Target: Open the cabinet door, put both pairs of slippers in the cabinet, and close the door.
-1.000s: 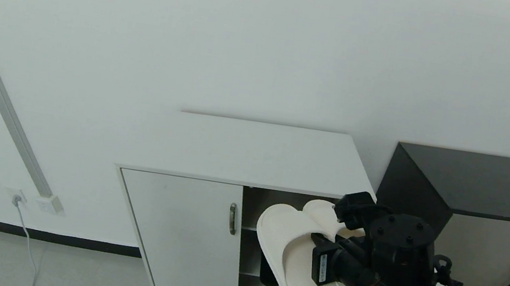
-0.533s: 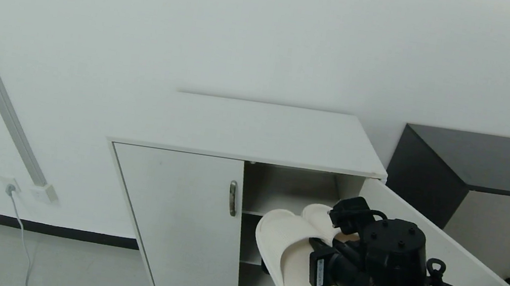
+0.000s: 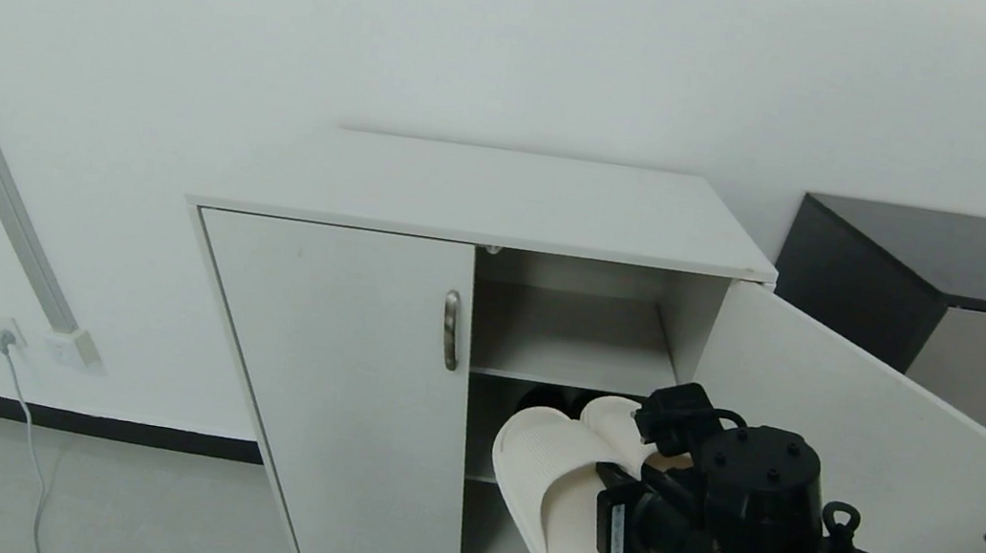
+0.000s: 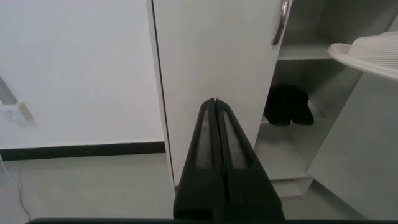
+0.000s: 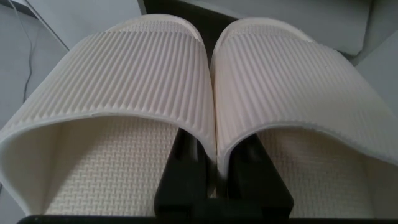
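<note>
The right pincer (image 5: 211,180) is clamping a pair of cream ribbed slippers (image 5: 205,93). Its fingers are pinching the two inner edges together, and the toes are pointing at the open side of the cabinet.

The left pincer (image 4: 214,109) is hanging low in front of the cabinet's shut door, its fingers pressing flat against each other with nothing between them.

Just beyond the cream slippers, the white cabinet (image 3: 523,199) is standing against the wall. Its right door (image 3: 865,445) is swinging wide toward the robot's right, while its left door (image 3: 323,388) is sitting shut with a metal handle (image 3: 450,329) at its inner edge.

Inside the open half, a black pair of slippers (image 4: 289,106) is resting on the shelf below the top one, behind the cream toes in the head view.

Farther right, a dark cabinet (image 3: 859,280) is standing beside the white one. Far to the left, a cable is hanging from a wall socket (image 3: 7,337) above the floor.
</note>
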Motion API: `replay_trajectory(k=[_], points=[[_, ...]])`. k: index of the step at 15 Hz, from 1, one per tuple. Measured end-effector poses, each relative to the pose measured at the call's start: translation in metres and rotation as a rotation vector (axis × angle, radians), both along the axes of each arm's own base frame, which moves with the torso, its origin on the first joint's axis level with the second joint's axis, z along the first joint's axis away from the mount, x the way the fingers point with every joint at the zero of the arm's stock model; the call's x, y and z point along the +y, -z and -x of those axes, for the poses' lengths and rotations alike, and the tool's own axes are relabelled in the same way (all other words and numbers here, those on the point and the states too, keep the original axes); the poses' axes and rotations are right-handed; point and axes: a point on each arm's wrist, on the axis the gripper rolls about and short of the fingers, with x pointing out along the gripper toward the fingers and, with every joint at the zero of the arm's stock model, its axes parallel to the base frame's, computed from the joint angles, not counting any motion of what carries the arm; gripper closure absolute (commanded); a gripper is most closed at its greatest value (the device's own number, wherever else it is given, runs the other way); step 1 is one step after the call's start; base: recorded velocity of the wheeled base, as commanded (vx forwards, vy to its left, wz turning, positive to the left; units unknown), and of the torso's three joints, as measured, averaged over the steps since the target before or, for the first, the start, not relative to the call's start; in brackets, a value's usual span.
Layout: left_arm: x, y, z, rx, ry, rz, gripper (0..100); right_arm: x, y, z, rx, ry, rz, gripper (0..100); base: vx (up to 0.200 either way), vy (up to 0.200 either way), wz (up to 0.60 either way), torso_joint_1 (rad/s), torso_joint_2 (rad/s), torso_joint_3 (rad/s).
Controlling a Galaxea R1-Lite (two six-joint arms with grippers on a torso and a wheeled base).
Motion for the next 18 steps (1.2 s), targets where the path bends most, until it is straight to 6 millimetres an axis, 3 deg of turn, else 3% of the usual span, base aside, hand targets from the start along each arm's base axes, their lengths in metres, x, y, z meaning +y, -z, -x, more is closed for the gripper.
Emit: replay_trajectory(k=[10,18], points=[[0.0,0.0,0.0,0.0,0.0,0.0,100,0.0021,0.0004,0.0046,-0.025,-0.023,0.003,100,0.0,0.0,0.0,-0.091,0.45,0.355],[0.0,0.0,0.0,0.0,0.0,0.0,100,0.0008,0.0039,0.0049,-0.019,-0.023,0.014,100,0.0,0.0,0.0,-0.005,0.05,0.049]])
